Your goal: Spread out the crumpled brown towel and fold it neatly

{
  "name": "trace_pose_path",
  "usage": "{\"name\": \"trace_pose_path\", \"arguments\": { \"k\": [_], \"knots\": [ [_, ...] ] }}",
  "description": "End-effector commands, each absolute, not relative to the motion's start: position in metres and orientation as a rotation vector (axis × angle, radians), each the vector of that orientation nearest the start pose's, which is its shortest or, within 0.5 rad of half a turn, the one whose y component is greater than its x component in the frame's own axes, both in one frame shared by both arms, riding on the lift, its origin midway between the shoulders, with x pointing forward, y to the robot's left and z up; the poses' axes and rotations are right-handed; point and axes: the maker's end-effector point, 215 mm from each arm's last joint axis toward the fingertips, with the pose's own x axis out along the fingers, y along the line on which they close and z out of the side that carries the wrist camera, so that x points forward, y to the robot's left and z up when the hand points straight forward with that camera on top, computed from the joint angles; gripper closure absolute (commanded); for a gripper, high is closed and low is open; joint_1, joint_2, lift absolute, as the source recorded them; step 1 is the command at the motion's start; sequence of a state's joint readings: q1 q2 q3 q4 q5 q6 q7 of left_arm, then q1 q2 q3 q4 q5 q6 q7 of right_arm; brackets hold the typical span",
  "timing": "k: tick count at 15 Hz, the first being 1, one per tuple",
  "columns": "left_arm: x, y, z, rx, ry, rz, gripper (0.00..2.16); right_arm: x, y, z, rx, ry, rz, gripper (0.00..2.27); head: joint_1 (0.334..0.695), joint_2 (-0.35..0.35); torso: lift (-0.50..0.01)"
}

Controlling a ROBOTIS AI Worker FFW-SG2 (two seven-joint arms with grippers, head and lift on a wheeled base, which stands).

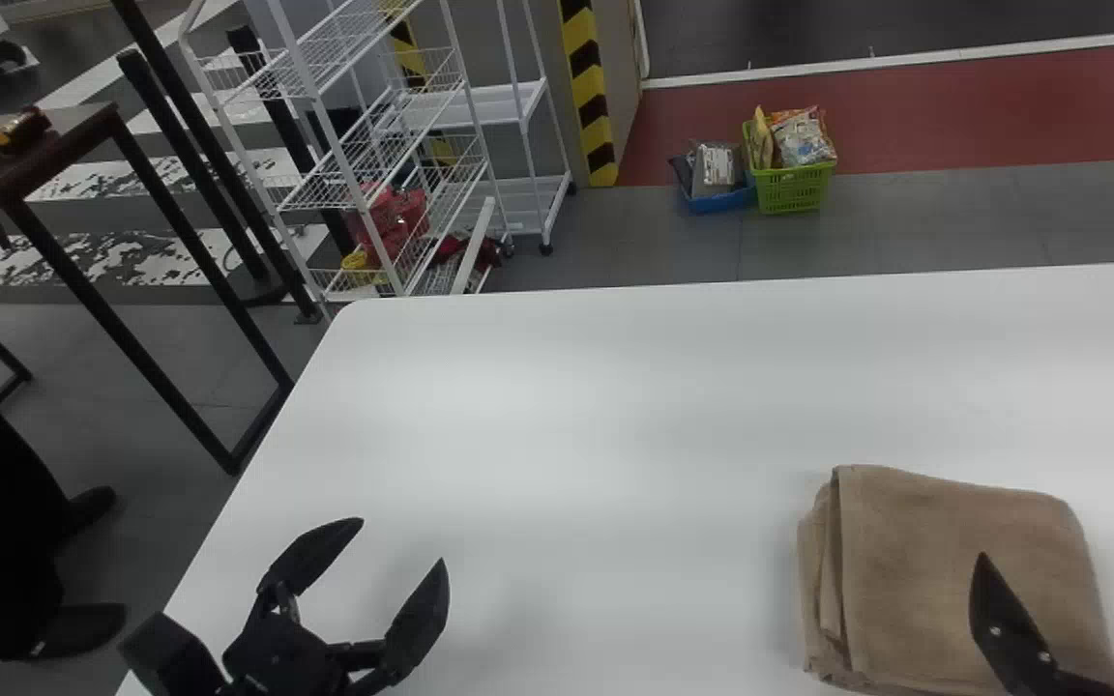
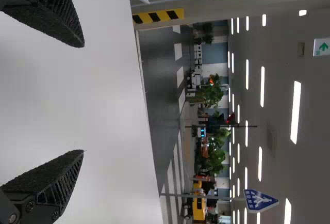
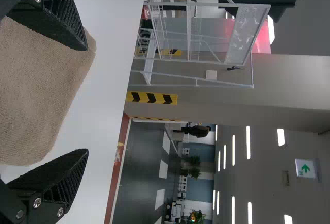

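The right gripper (image 1: 1050, 536) is held over the right part of the brown towel (image 1: 915, 561), with its two black fingers spread wide and nothing pinched. One finger is seen over the top of the towel, and the other is seen just past its right side. The cloth is not touched. The left gripper (image 1: 401, 541) is held well to the left of the towel, and its fingers are spread too, with nothing in them.

The towel is laid flat on the white table (image 1: 567, 406), folded into a neat pad. Its stacked layers are shown along its left side, turned toward the left gripper. It looks close to square, so no long way can be picked out for sure.

The fold seems to be done, or very nearly. If so, no new grab is needed. The right gripper, the nearer one, should be kept clear of the towel, so that the top layer is not dragged.
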State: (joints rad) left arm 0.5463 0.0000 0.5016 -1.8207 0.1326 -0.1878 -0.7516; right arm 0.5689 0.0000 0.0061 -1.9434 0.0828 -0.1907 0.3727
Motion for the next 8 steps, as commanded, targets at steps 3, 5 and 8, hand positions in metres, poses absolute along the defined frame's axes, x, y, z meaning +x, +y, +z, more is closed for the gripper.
{"name": "trace_pose_path", "arguments": {
  "k": [3,5,8],
  "knots": [
    [0.3626,0.3524,-0.4031,0.075,0.112,-0.276,0.08,0.4020,-0.1415,-0.3739,-0.075,0.021,0.393,0.11,0.695,0.307,-0.128],
    [0.3631,0.3524,-0.4050,0.078,0.116,-0.276,0.08,0.4024,-0.1415,-0.3741,-0.075,0.021,0.393,0.11,0.695,0.307,-0.128],
    [0.3637,0.3524,-0.4047,0.079,0.116,-0.276,0.08,0.4025,-0.1424,-0.3742,-0.076,0.021,0.392,0.11,0.695,0.307,-0.128]
  ]
}}
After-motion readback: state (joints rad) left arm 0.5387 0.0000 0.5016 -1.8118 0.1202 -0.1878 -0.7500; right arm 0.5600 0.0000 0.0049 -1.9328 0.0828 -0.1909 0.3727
